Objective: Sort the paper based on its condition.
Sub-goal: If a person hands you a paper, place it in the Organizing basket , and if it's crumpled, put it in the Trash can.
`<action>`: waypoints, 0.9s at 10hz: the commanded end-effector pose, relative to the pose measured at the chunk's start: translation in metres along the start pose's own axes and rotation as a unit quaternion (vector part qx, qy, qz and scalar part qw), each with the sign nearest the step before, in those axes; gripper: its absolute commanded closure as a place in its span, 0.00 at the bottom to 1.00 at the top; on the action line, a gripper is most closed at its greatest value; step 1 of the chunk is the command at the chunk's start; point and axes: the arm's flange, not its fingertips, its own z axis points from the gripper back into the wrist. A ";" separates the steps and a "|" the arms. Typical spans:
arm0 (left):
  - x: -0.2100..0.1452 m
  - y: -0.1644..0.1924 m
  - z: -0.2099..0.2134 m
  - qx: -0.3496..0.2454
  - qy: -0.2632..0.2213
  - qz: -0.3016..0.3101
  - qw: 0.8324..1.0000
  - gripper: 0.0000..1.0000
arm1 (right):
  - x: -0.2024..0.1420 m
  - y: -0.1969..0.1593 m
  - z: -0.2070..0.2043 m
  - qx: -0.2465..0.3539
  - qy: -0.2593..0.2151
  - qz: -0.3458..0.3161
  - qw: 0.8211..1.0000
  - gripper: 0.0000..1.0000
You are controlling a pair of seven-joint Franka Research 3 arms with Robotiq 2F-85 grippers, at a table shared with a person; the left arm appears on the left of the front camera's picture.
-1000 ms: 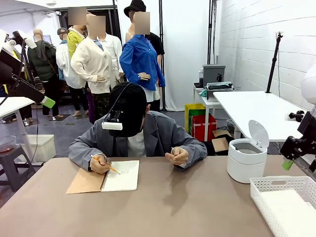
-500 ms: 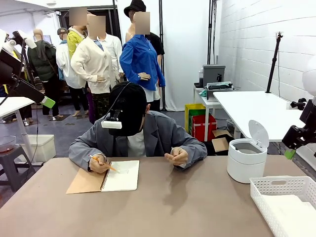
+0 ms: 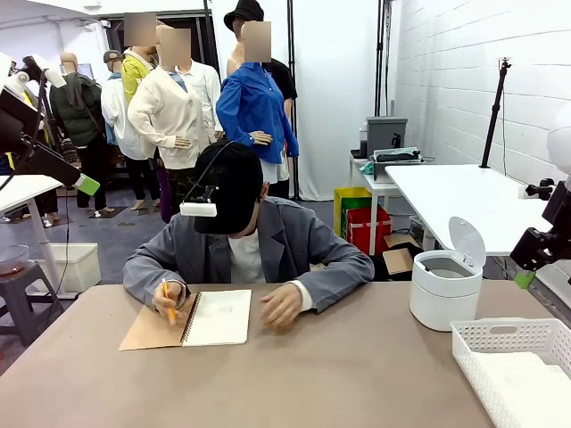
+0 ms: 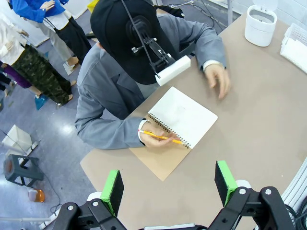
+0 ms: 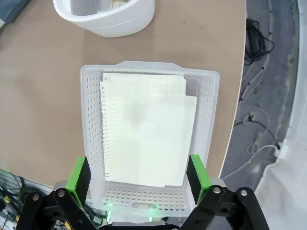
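Brown counter [image 3: 339,374] runs between robot and person. Loose white punched sheets [image 5: 148,139] lie flat in a white perforated plastic basket [image 5: 91,120], straight below the right gripper [image 5: 139,175], whose fingers are spread and empty; the sheets' long axis crosses the line between the pads. The left gripper [image 4: 169,182], fingers likewise released, hangs above the brown-covered spiral notebook [image 4: 184,115], so it is probably the nearer one to any fresh page.

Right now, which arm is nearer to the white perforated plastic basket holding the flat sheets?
Right. The right arm hangs above the white perforated plastic basket, jaws open over it. The left arm is raised at the opposite side, nearer the open spiral-bound notebook.
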 end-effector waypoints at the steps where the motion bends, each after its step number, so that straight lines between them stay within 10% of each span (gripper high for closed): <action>1: 0.000 0.001 0.000 0.001 -0.001 0.001 1.000 0.00 | 0.000 0.000 -0.003 -0.002 0.003 -0.001 1.000 0.00; 9: 0.000 0.001 0.000 0.001 -0.001 0.001 1.000 0.00 | 0.017 0.089 0.031 0.051 -0.049 0.247 0.966 0.00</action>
